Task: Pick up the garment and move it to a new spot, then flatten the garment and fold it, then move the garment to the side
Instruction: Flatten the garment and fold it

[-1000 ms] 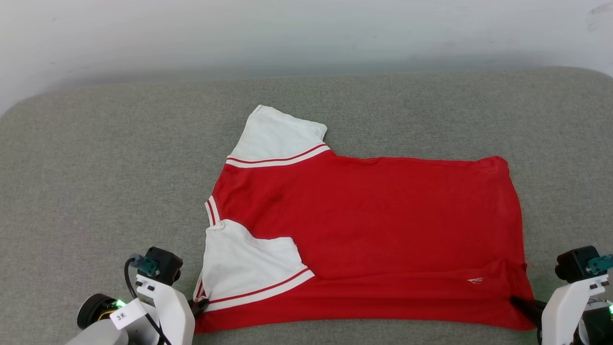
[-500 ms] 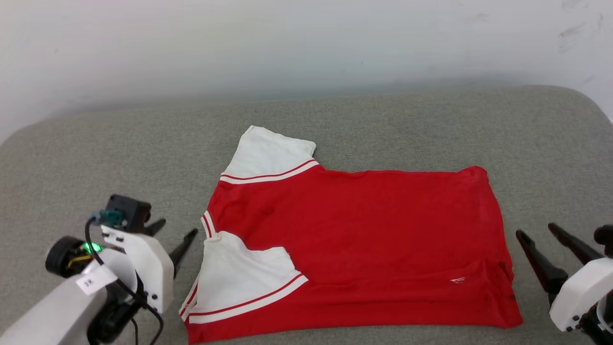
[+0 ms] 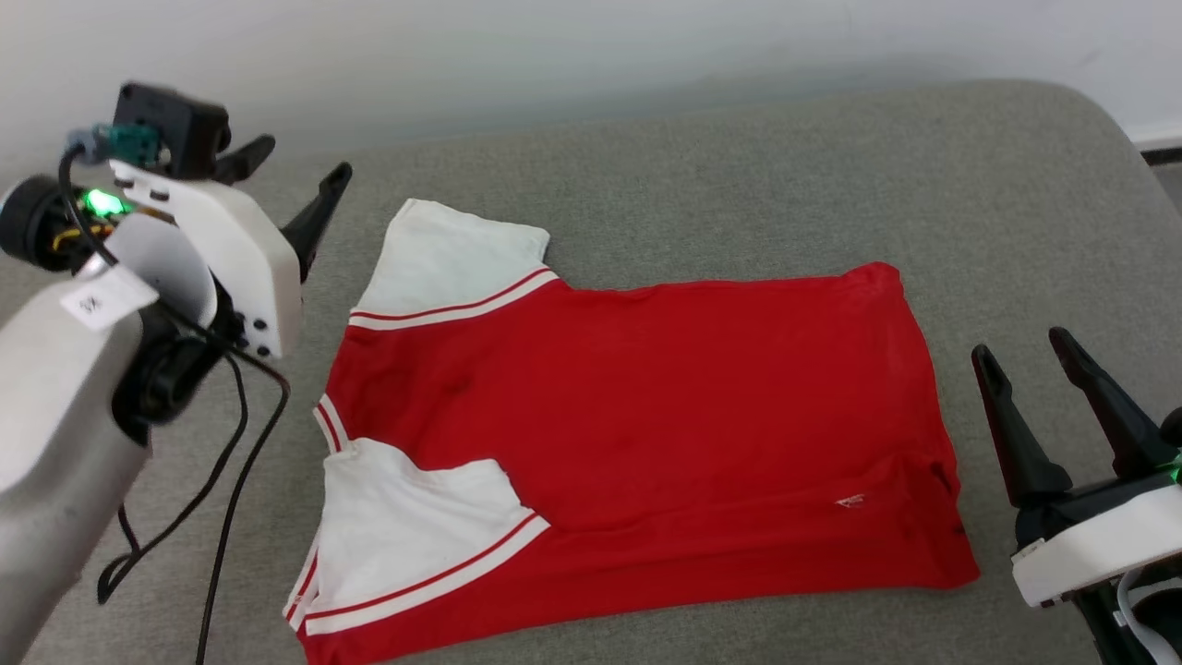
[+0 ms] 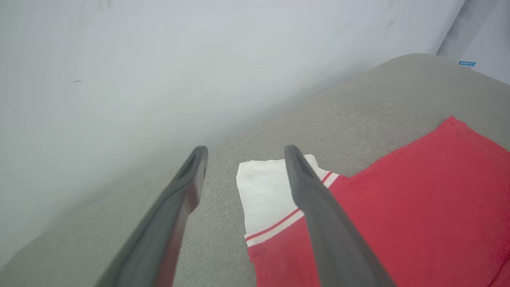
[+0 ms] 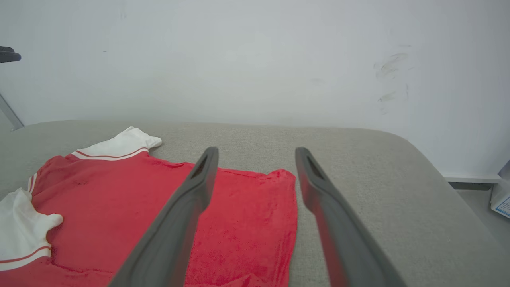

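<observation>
Garment lying flat on grey cushion, both grippers standing wide apart and empty beside it.
The garment (image 3: 646, 416) is lying spread on the grey cushion (image 3: 739, 157), collar and white sleeves pointing to the robot's left, hem with the small white logo (image 3: 850, 501) to its right. The left gripper (image 3: 303, 157) is hovering off the far-left corner near the far white sleeve (image 3: 452, 254), fingers spread wide, gripping nothing, clear of the cloth. The right gripper (image 3: 1019, 344) is sitting just beside the hem edge, fingers spread wide too, holding nothing, not touching fabric.
</observation>
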